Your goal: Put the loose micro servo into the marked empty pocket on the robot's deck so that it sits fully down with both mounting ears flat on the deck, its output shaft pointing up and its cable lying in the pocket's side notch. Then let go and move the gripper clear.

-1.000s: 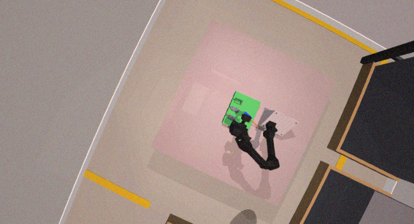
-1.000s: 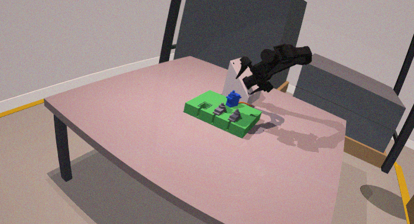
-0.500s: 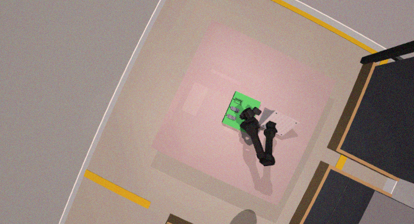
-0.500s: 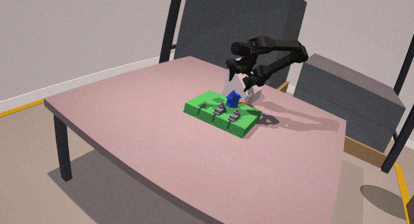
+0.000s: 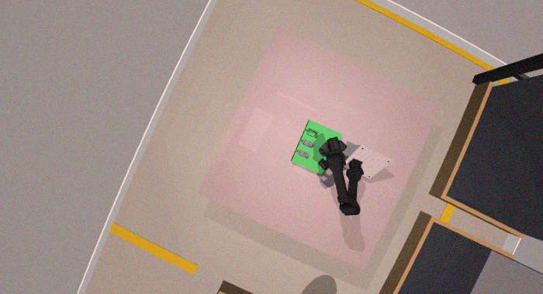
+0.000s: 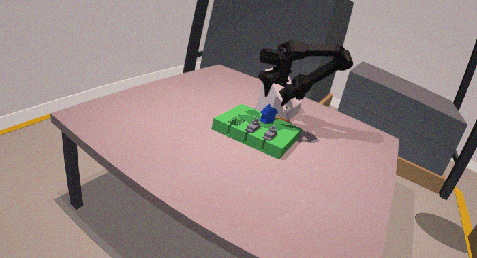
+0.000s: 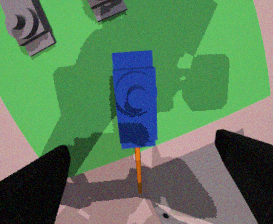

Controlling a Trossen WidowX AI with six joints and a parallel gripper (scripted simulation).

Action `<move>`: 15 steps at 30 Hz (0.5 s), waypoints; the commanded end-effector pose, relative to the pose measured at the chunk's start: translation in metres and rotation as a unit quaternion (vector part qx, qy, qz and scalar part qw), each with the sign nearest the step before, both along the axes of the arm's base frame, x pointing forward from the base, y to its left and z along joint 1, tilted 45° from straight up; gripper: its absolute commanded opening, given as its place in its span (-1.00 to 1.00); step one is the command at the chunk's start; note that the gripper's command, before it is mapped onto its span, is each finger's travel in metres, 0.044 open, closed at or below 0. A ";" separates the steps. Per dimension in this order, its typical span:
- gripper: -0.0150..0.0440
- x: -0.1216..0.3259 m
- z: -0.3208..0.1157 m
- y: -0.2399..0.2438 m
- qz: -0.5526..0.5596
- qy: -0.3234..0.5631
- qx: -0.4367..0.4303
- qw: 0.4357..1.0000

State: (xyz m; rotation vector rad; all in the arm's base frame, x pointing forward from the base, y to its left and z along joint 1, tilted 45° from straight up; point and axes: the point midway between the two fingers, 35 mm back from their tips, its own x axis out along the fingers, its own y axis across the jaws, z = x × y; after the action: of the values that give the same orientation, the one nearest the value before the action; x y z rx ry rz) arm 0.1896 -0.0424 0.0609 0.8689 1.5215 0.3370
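Observation:
The loose blue servo (image 6: 268,114) (image 7: 135,100) stands on the green deck (image 6: 284,137) (image 7: 247,75), shaft up, behind the seated grey servos. Its orange cable (image 6: 283,118) (image 7: 138,167) runs off the deck toward the arm's side. The marked empty pocket (image 5: 312,133) (image 6: 236,121) is at one end of the row, with its side notch at the deck's edge. My gripper (image 6: 275,99) (image 7: 143,145) is open and empty above the servo, its fingertips wide apart on either side of the servo's cable end in the wrist view. In the top view the arm hides most of the servo.
Two grey servos (image 5: 308,143) (image 5: 303,154) (image 6: 253,126) (image 6: 270,133) sit in the other pockets and stand up from the deck. A pale tilted panel (image 5: 374,160) with small dark holes stands beside the deck, close to the arm. The pink table (image 5: 248,174) (image 6: 163,133) surrounds them.

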 end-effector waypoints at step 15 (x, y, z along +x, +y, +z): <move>1.00 0.000 -0.023 0.025 -0.002 0.006 0.009 1.000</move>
State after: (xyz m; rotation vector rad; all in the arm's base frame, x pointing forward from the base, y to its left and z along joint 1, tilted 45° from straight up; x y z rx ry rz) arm 0.1916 -0.0242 0.0426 0.8722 1.5217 0.3418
